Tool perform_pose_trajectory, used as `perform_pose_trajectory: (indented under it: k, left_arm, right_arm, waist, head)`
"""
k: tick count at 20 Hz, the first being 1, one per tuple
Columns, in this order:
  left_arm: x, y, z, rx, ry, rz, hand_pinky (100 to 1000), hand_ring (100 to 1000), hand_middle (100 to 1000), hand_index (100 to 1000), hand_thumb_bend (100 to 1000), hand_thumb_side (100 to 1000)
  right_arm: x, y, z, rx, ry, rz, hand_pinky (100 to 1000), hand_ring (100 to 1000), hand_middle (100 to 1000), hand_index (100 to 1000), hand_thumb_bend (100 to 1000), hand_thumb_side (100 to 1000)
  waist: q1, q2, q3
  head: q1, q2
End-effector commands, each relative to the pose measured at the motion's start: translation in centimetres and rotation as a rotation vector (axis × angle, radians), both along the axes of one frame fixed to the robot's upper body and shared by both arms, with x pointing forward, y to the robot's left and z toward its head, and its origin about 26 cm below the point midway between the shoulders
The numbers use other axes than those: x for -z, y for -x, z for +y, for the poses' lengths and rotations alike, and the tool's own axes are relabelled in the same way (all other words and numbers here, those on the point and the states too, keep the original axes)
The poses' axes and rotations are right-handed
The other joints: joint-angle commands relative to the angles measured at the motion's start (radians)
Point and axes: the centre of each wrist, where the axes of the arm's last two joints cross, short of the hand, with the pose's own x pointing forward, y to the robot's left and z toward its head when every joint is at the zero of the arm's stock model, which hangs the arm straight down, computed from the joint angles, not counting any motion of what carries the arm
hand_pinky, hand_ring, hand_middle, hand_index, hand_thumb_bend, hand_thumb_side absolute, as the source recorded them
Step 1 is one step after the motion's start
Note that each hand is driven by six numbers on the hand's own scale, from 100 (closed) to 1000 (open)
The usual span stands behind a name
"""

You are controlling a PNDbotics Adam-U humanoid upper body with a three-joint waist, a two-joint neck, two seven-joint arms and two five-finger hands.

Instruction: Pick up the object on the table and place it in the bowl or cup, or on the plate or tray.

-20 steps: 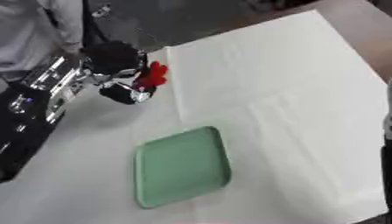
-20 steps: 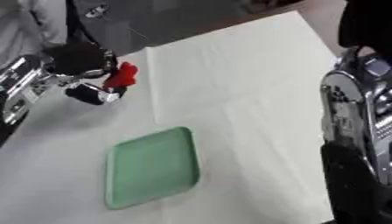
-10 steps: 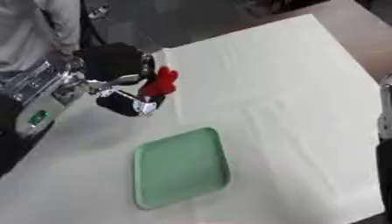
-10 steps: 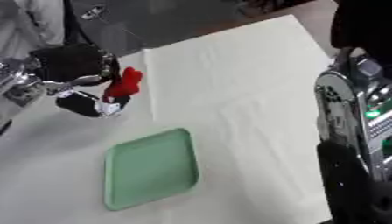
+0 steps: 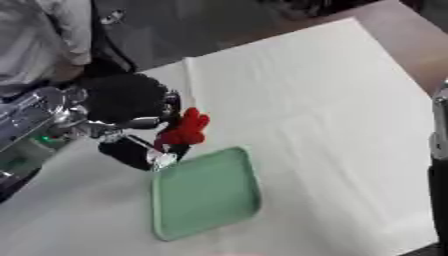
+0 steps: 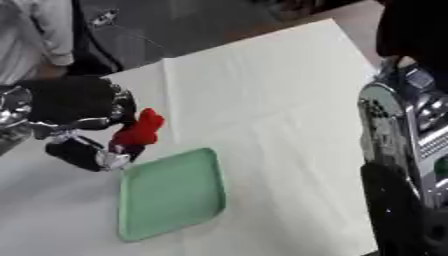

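Note:
My left hand [image 5: 131,107] comes in from the left, fingers curled round a small red object [image 5: 185,129]. It holds the red object above the table, just off the upper left corner of the green tray [image 5: 206,192]. The tray lies flat on the white cloth with nothing in it. Only my right arm [image 6: 407,165] shows, along the right edge of the right eye view; its hand is out of sight.
A white cloth [image 5: 324,95] covers the table, its far edge running diagonally at the top. A person in a light sleeve [image 5: 44,40] stands beyond the far left corner. Dark floor lies past the cloth.
My left hand has carried the red object slightly up and towards me, to the tray's upper left corner.

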Motion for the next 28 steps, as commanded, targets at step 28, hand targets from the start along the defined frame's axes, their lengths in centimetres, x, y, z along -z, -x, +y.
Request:
perform_pose_trajectory:
  k: [28]
  left_arm:
    - [6.2, -0.3, 3.9, -0.106, -0.035, 0.135, 100, 100, 283, 470, 100, 722]
  right_arm:
    - [-0.8, 0.4, 0.0, -0.005, -0.002, -0.034, 239, 362, 404, 489, 100, 451]
  waist:
    - [-0.008, -0.016, -0.015]
  head:
    - [-0.013, -0.013]
